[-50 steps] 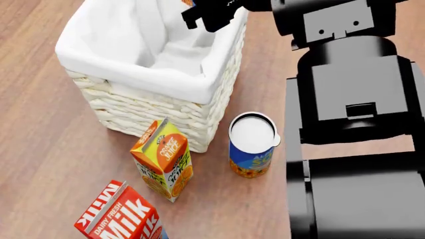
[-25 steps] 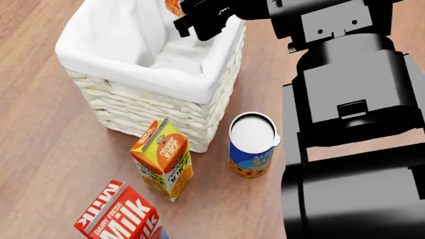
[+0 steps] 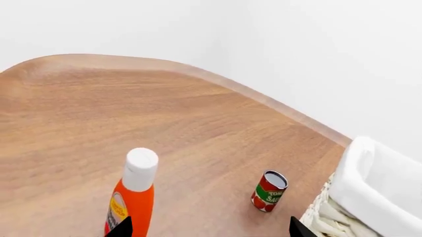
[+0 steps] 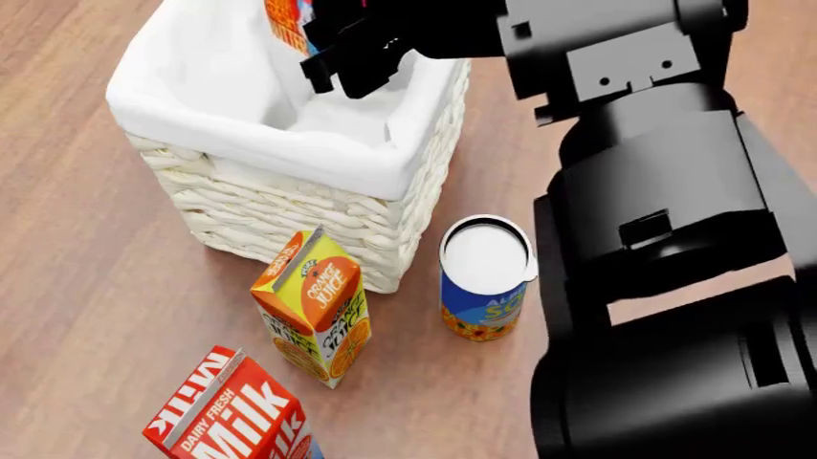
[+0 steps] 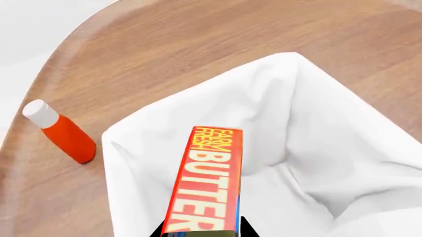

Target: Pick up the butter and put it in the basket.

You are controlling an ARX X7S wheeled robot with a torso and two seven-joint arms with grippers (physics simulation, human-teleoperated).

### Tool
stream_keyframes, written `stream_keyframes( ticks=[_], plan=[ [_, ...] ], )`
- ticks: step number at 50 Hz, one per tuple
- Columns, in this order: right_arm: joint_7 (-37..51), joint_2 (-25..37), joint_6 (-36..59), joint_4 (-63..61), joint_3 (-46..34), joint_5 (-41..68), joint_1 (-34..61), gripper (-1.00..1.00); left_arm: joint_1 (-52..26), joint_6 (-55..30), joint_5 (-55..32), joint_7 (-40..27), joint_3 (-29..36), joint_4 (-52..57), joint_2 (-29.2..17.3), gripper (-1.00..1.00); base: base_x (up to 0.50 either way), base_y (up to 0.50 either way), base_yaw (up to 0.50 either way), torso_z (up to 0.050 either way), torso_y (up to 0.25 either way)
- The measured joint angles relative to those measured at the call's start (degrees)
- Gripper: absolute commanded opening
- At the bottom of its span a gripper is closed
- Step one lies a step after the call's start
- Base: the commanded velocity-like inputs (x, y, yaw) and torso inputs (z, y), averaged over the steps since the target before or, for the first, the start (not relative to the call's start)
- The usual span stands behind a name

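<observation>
The butter (image 5: 207, 182), a slim red box with pale "BUTTER" lettering, is held in my right gripper (image 5: 201, 232), whose jaws are shut on its near end. It hangs over the open inside of the basket (image 5: 316, 128), above the white cloth lining. In the head view the butter (image 4: 289, 21) shows at the top edge, sticking out of my right gripper (image 4: 335, 43) over the basket (image 4: 306, 206). My left gripper (image 3: 205, 232) is open and empty; only its two dark fingertips show, above bare wood, and it is out of the head view.
An orange juice carton (image 4: 316, 306), a blue can (image 4: 485, 279) and a red milk carton (image 4: 232, 413) stand on the wooden table in front of the basket. An orange bottle with a white cap (image 3: 132, 197) and a small tomato can (image 3: 269, 190) stand beside the basket (image 3: 369, 197).
My right arm has moved left over the basket with the butter, which now shows further left at the top of the head view. The cartons and can have not moved.
</observation>
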Motion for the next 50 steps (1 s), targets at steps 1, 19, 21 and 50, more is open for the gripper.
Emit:
stream_keyframes(
  ticks=[1, 19, 21, 50],
  plan=[
    [0.1, 0.0, -0.1, 0.0, -0.7, 0.9, 0.0, -1.00, 0.1, -0.1, -0.2, -0.2, -0.1, 0.2, -0.1, 1.00, 0.00, 0.00, 0.00, 0.000, 0.000],
    [2.7, 0.0, 2.0, 0.0, -4.3, 6.3, -0.2, -1.00, 1.2, -0.9, -2.4, -2.1, -1.1, 2.8, -1.0, 1.00, 0.00, 0.00, 0.00, 0.001, 0.002],
    [3.2, 0.0, 2.5, 0.0, -4.0, 6.1, -0.3, -1.00, 1.2, -0.9, -2.7, -2.2, -1.2, 2.9, -1.1, 1.00, 0.00, 0.00, 0.00, 0.000, 0.000],
    [5.5, 0.0, 5.9, 0.0, 1.6, 1.7, -1.8, -1.00, 2.5, -1.0, -5.5, -3.9, -3.0, 5.2, -2.6, 1.00, 0.00, 0.00, 0.00, 0.000, 0.001]
  ],
)
